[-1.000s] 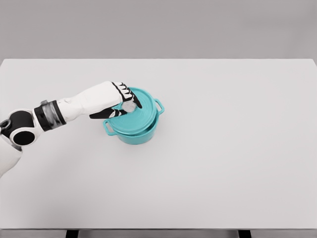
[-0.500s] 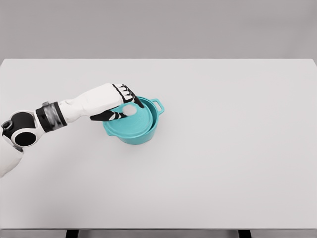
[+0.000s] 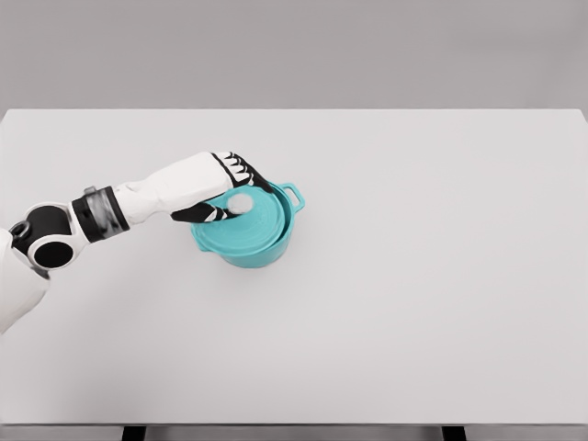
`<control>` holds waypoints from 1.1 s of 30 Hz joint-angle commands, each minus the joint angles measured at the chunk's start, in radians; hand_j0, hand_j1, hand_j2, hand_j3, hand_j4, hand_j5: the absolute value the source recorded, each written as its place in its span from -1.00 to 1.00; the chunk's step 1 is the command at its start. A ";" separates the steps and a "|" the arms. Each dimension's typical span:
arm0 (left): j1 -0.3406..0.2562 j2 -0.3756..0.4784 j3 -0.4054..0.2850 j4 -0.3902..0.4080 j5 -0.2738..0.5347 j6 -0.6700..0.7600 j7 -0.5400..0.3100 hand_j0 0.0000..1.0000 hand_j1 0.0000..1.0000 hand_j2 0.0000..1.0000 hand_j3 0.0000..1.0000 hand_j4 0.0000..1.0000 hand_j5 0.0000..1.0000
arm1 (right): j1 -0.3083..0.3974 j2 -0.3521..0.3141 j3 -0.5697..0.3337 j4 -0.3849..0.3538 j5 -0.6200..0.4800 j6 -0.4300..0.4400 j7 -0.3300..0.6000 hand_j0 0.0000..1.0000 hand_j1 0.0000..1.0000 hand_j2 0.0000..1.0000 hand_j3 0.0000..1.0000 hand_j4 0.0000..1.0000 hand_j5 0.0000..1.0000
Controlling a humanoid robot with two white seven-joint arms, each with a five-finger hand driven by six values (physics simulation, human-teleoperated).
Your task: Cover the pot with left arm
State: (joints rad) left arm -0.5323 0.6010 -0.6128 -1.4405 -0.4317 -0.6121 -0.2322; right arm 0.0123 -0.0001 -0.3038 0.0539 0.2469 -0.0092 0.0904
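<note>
Table (image 3: pixel 413 303): a wide white surface filled most of the head view, with a grey wall behind its far edge.
Left arm (image 3: pixel 138 197): it came in from the lower left, white with a black-and-grey wrist band, and reached across the table toward the pot.
Pot (image 3: pixel 262 248): a teal round pot stood on the table left of the middle; one loop handle (image 3: pixel 292 195) stuck out at its upper right side.
Lid (image 3: pixel 241 227): a teal disc sat in the mouth of the pot, tilted and shifted toward the left, so that a strip of the pot's rim showed along the right side. Whether it lay fully seated could not be told.
Left hand (image 3: pixel 225 188): it rested over the upper left part of the lid, black-and-white fingers (image 3: pixel 241 169) stretched out past the knob; the thumb lay below, pointing right.
Knob (image 3: pixel 240 203): a small pale round button on top of the lid, with the thumb of the left hand beside it and the fingers opened away from it.
</note>
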 commanded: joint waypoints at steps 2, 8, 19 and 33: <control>0.000 0.000 0.001 0.000 0.008 0.001 0.001 0.62 0.62 0.62 0.62 0.62 0.62 | 0.000 0.000 0.000 0.000 0.000 0.000 0.000 1.00 1.00 1.00 1.00 1.00 1.00; 0.000 0.000 0.001 0.000 0.007 0.001 0.001 0.67 0.67 0.67 0.67 0.67 0.67 | 0.000 0.000 0.000 0.000 0.000 0.000 0.000 1.00 1.00 1.00 1.00 1.00 1.00; 0.000 0.003 0.004 0.000 0.008 0.001 0.001 0.79 0.79 0.79 0.79 0.79 0.79 | 0.000 0.000 0.000 0.000 0.000 0.000 0.000 1.00 1.00 1.00 1.00 1.00 1.00; -0.003 0.017 0.013 0.000 0.010 0.001 0.001 0.80 0.80 0.80 0.80 0.80 0.80 | 0.000 0.000 0.000 0.000 0.000 0.000 0.000 1.00 1.00 1.00 1.00 1.00 1.00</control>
State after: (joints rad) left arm -0.5369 0.6157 -0.6016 -1.4401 -0.4292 -0.6120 -0.2322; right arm 0.0123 -0.0001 -0.3038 0.0538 0.2469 -0.0092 0.0904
